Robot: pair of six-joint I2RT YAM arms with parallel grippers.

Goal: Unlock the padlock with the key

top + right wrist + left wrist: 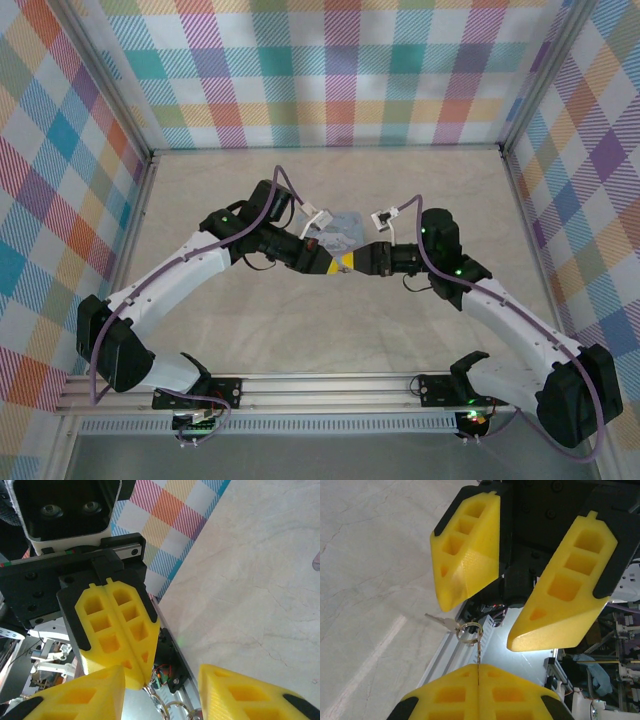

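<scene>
A mid-air handover of the keys is judged to be the step in hand, with no unlocking begun. A key ring (470,632) is held up above the table (370,580). Directly below the ring, a thin brass-coloured piece (479,655) is pinched in the seam of the left gripper (478,672), whose jaws are pressed fully together. Whether that piece is a second key seen edge-on cannot be told. Just left of the ring, a small silvery key (439,621) is seen hanging loose from it. The right gripper (484,624) is set nose to nose against the left one, its jaws partly spread on either side of the ring and nothing gripped. For the next move, a square pinch on the key head is called for, with the left hold kept until that pinch is firm. The loose key may be knocked aside, and little room is left by the left fingers. Beyond the ring, a pale grey-blue thing (345,228) is seen, too blurred to be named; the padlock cannot be made out.
</scene>
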